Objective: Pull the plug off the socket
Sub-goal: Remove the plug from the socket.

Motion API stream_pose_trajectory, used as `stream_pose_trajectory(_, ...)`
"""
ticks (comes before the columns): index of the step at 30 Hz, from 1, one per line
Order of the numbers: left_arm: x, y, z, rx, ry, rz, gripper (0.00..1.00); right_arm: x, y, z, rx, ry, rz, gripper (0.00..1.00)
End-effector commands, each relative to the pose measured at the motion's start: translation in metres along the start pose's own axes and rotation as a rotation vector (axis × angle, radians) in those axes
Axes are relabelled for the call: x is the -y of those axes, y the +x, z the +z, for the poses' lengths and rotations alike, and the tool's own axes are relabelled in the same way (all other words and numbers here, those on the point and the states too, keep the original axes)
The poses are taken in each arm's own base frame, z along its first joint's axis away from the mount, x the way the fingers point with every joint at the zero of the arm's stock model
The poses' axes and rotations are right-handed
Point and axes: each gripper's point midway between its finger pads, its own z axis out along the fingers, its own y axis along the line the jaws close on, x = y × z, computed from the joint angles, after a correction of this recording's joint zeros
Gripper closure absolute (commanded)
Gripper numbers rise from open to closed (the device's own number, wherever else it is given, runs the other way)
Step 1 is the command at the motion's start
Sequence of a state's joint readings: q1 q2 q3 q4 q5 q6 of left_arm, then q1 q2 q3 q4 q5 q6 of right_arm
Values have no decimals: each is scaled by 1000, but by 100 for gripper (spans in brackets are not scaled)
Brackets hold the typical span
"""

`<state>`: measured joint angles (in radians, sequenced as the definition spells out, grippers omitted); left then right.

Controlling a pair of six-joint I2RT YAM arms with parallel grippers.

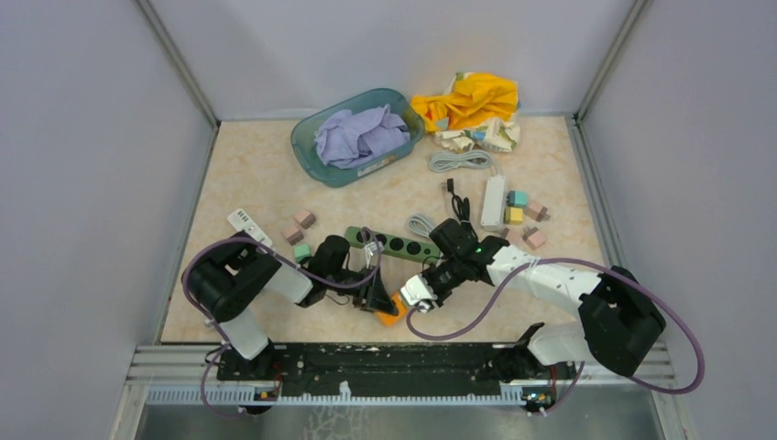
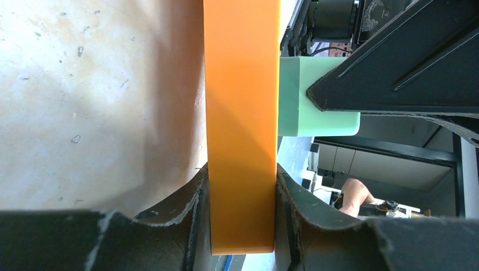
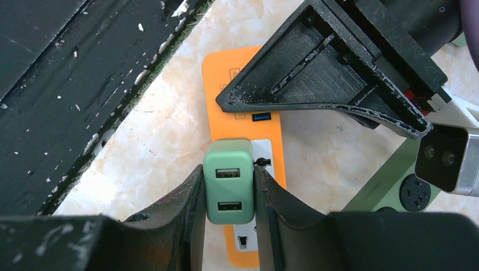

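Right pincer [image 3: 227,195]: found clamped on the plug [image 3: 228,169], one finger on each long flat side, with no gap visible at either finger.

Left pincer [image 2: 242,186]: found clamped across the narrow width of the orange strip [image 2: 242,84], just beside the plug.

Location: the plug was seated in the orange strip. The strip was held up off the worktop [image 1: 275,183] by the left pincer, at its near edge, between the two arms.

Handling, as judged:
- The plug appeared to be a small, hard plastic block, light and rigid, and unlikely to be damaged by a firm grip.
- Its sides looked smooth, so slipping was the likeliest fault. The flat sides were the proper hold, taken low, towards the strip face.
- The pins were presumably held by friction, which called for a straight pull along them without twisting.
- The strip looked light enough to rise with the plug unless held down.

Markings:
- The plug face showed two USB ports and no readable brand.
- The strip carried a blue USB port [image 3: 261,117] and small printed symbols above it, too small to read.
- No other legible writing was found.
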<state>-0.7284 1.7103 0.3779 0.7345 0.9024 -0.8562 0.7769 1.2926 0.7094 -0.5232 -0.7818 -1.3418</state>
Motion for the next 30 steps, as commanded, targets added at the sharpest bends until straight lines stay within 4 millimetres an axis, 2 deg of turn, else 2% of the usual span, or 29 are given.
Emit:
stream_pose_trajectory(1, 15, 3, 0, -42, 77, 29, 100, 2, -14, 1, 46, -17, 14, 95)
stream_pose_trajectory(3, 16, 2, 1, -41, 82, 27, 100, 1, -27, 5, 91, -23, 18, 98)
stream_pose_trajectory(6, 16, 1, 2, -40, 83, 25, 100, 11, -41, 10, 128, 9, 53, 100)
stream_pose_trajectory(8, 16, 2, 1, -38, 81, 25, 100, 20, -41, 9, 118, 46, 70, 100)
stream_pose_trajectory(10, 15, 4, 0, -35, 81, 26, 100, 29, -31, 5, 64, 96, 79, 100)
stream_pose_trajectory(13, 13, 8, -2, -36, 80, 22, 100, 38, -19, -12, 43, 148, 91, 100)
stream_pose_trajectory(17, 10, 11, -4, -32, 85, 13, 100, 16, -9, -23, 41, 78, 25, 100)
stream_pose_trajectory(20, 10, 9, -4, -27, 93, 13, 100, -6, -20, -18, 124, -15, 10, 100)
stream_pose_trajectory(23, 12, 5, -4, -13, 102, 20, 100, -17, -30, -8, 173, -68, -16, 100)
stream_pose_trajectory(27, 13, 0, -3, 4, 111, 18, 100, -10, -44, 8, 186, -59, 22, 100)
stream_pose_trajectory(30, 11, 0, -2, 7, 109, 10, 100, 10, -52, 12, 185, -1, 92, 100)
